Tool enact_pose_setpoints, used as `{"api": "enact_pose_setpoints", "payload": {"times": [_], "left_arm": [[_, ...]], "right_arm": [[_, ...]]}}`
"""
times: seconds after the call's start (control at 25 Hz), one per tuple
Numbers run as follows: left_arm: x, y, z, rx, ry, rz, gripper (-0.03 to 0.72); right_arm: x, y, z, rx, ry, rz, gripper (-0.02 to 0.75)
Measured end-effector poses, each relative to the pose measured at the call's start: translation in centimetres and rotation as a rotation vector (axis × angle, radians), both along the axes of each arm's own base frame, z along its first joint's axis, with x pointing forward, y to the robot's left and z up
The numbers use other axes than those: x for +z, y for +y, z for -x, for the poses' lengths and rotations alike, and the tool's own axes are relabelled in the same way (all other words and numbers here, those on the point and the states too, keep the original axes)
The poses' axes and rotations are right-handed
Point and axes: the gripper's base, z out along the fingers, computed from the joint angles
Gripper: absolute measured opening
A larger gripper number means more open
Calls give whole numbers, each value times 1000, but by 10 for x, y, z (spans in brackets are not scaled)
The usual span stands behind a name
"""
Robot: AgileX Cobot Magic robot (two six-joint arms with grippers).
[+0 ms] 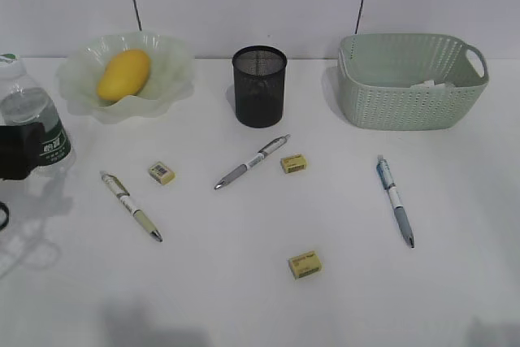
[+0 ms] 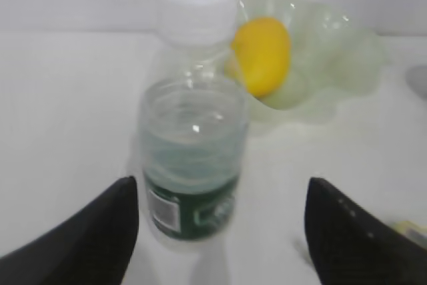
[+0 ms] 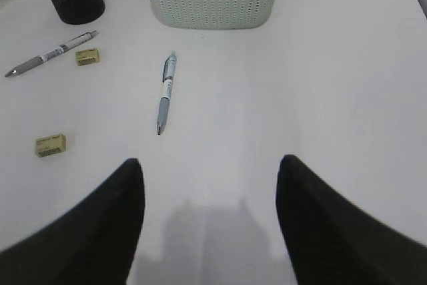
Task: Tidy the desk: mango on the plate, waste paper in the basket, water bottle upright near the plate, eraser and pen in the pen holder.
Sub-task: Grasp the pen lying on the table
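Five jobs share this desk [image 1: 341,298], and the water bottle [image 2: 192,131] is the one under the left gripper [image 2: 220,231]. It stands upright at the far left edge of the white tabletop, clear plastic with ribbed shoulders, a white cap with a green disc on top, and a dark green label with white print around its lower part. Water shows through the wall above the label. The left gripper's dark fingers [image 2: 93,238] are spread wide; the bottle stands between them, close to the left one, with a clear gap to the right one, so nothing is pinched. In the exterior view a dark finger overlaps the bottle's lower left side.

Just behind and to the right of the bottle sits the plate [image 1: 171,58], pale green glass with a ruffled rim, and the yellow-orange mango [image 1: 123,75] lies in it. Further right stands the black mesh pen holder [image 1: 260,87], then the sage-green basket [image 1: 406,95], with something white showing inside.

Three pens and three small yellow erasers lie scattered on the tabletop. The right gripper [image 3: 210,218] hovers over bare desk, fingers apart, holding nothing.
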Motion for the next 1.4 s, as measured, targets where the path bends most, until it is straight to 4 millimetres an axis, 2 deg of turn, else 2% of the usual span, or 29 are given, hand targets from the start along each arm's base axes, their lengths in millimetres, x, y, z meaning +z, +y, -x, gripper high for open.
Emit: {"api": "enact_pose_setpoints", "payload": {"times": [0.24,0.44,0.52,0.64,0.76,0.88,1.2,1.4], "left_arm": [[45,-8,9,-110,257,-28,589],[83,-8,27,-147,466,-58,582],[92,-7,37,-155,553,-51,568],[96,-5,60,-172,736,-56,538],[102,-1,84,-186,840,-68,525],[113,3,105,-195,830,-70,522],[146,18,170,-191,511,-73,511],[153,28,204,-172,326,-81,508]], "right_arm": [[0,0,0,0,1,0,495],[0,0,0,0,1,0,495],[0,0,0,0,1,0,495],[0,0,0,0,1,1,495],[0,0,0,-1,1,2,495],[0,0,0,-2,0,2,495],[0,0,0,-2,1,3,495],[0,0,-5,-19,34,-12,495]]}}
